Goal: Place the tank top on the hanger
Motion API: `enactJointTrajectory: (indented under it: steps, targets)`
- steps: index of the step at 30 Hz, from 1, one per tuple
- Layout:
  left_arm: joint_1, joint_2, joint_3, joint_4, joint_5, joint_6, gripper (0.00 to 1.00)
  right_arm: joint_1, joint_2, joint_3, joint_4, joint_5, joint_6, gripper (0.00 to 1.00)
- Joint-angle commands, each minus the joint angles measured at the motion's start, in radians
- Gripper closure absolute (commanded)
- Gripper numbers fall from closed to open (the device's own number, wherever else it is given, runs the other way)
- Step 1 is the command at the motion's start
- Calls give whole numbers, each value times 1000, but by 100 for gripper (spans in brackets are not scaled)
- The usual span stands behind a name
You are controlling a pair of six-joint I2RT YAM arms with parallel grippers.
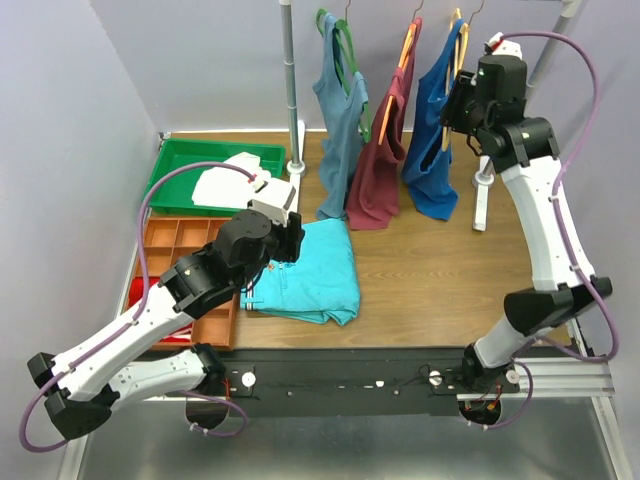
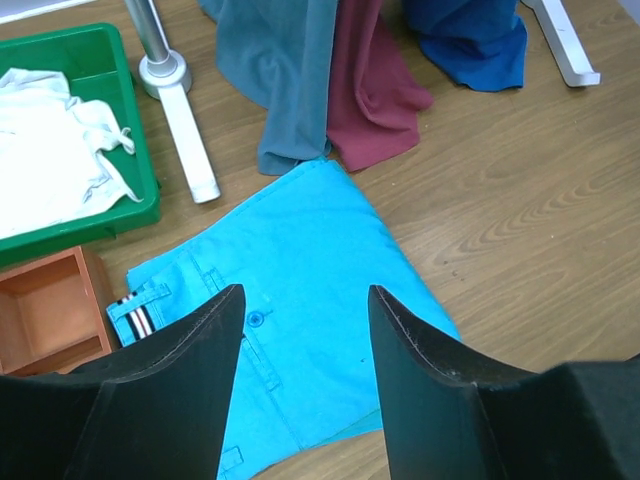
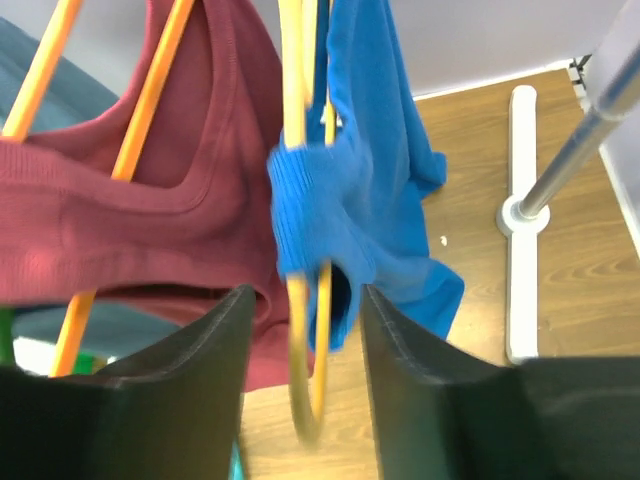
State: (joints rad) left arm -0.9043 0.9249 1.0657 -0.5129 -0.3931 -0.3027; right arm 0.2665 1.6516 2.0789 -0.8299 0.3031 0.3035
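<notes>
The royal blue tank top [image 1: 432, 130] hangs on the light-orange hanger [image 1: 455, 60] from the rail at the back right. In the right wrist view the tank top [image 3: 370, 170] drapes over the hanger [image 3: 305, 330], whose lower end loops between my fingers. My right gripper [image 1: 458, 108] is open, its jaws on either side of the hanger and the cloth without closing on them [image 3: 305, 300]. My left gripper [image 1: 290, 240] is open and empty, hovering over a folded turquoise garment [image 2: 300, 300].
A maroon top [image 1: 380, 160] on an orange hanger and a grey-blue top [image 1: 340, 130] on a green hanger hang beside it. A green tray [image 1: 180, 160] with white cloth, an orange divided box [image 1: 180, 240], and white rack feet [image 1: 482, 200] stand around.
</notes>
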Motion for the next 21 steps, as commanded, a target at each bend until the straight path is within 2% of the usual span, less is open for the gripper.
enactJointTrajectory:
  steps: [1, 3, 6, 9, 13, 14, 16, 17, 20, 21]
  targets:
    - [28, -9, -15, 33, 63, -21, 39, -4, -145, -100, 38, -42, 39, 32]
    - [30, -6, -18, 31, 74, -27, 39, -4, -188, -149, 48, -53, 48, 25]
    - [31, 2, -13, 25, 88, -44, 38, -4, -274, -206, 49, -90, 71, 19]
    - [33, 6, -6, 8, 91, -73, 35, -4, -383, -331, 77, -154, 107, 13]
    - [36, 2, -12, -9, 97, -128, 31, -6, -553, -592, 165, -278, 177, 4]
    - [36, 0, -19, -9, 103, -144, 30, -4, -584, -708, 207, -297, 192, 4]
    - [38, -17, -56, -1, 102, -196, 24, -4, -674, -817, 248, -382, 236, 3]
    - [38, -23, -76, 19, 109, -211, 23, -4, -702, -926, 279, -404, 246, 3]
    - [38, -50, -162, 65, 114, -274, 23, -4, -786, -1077, 346, -458, 299, 2]
    - [38, -63, -208, 77, 112, -289, 22, -4, -802, -1173, 365, -473, 330, 2]
